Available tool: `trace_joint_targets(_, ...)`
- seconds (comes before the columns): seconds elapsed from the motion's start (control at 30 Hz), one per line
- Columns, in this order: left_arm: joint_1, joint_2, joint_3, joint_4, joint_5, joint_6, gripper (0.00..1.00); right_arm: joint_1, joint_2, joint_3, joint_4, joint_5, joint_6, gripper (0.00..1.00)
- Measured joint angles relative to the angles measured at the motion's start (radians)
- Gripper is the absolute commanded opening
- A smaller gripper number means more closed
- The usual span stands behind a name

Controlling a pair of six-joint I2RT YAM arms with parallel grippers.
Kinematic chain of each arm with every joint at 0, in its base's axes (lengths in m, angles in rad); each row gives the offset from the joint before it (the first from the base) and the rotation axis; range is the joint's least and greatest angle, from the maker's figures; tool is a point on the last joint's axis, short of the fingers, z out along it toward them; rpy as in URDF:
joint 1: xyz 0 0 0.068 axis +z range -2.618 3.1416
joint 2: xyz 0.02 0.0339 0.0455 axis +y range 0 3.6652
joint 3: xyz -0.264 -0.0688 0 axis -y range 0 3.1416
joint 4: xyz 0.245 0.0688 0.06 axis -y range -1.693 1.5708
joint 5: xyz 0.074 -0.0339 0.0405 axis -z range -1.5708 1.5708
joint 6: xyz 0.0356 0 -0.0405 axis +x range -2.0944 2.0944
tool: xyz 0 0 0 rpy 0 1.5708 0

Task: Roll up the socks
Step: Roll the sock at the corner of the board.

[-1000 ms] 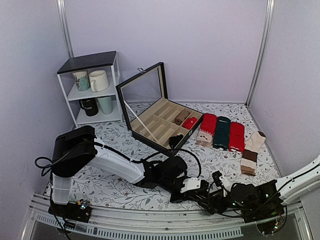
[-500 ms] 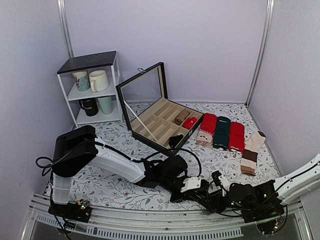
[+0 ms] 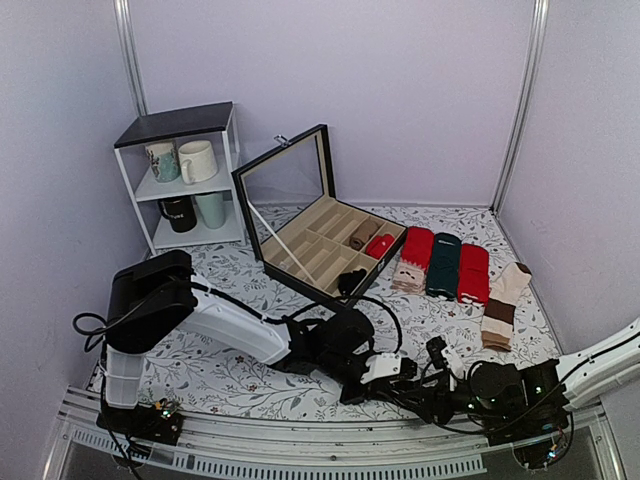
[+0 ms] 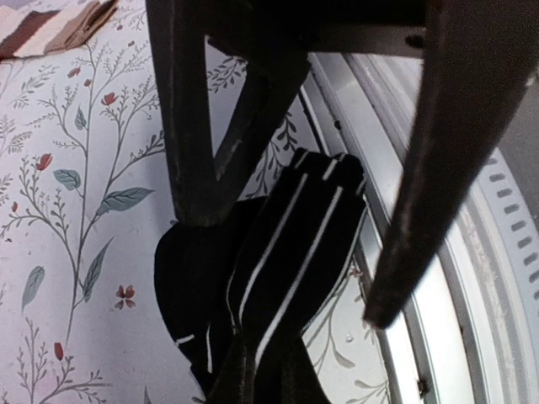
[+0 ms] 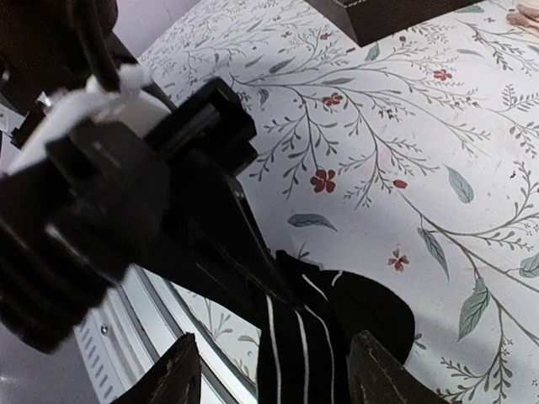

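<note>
Near table edge: striped sock, likely limp, best pinched where bunched; left gripper closed on it, right gripper agape.

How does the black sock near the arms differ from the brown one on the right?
The black sock has thin white stripes; the brown sock has broad cream bands. The black sock is bunched up; the brown sock lies flat, untouched. Both are striped.

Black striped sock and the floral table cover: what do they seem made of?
Sock: soft matte knit fabric, probably a cotton blend. It bunches and folds, and has thin white stripes. Table cover: smooth printed sheet with a floral pattern, lying flat. Whether it is cloth or vinyl, I cannot tell.
</note>
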Motion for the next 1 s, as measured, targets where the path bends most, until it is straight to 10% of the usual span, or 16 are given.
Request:
trace_joint_targets(0.27, 0.004, 0.002, 0.000, 0.003, 0.011, 0.000, 0.00, 0.001, 0.101, -0.008, 0.020, -0.037, 0.013, 0.50)
trace_joint_targets(0.6, 0.007, 0.004, 0.000, 0.005, 0.021, 0.000, 0.00, 0.007, 0.140, -0.017, 0.051, -0.072, 0.031, 0.15)
trace_joint_targets(1.0, 0.005, -0.016, -0.005, 0.021, 0.005, -0.006, 0.15, 0.006, 0.122, -0.058, 0.098, -0.051, 0.188, 0.08)
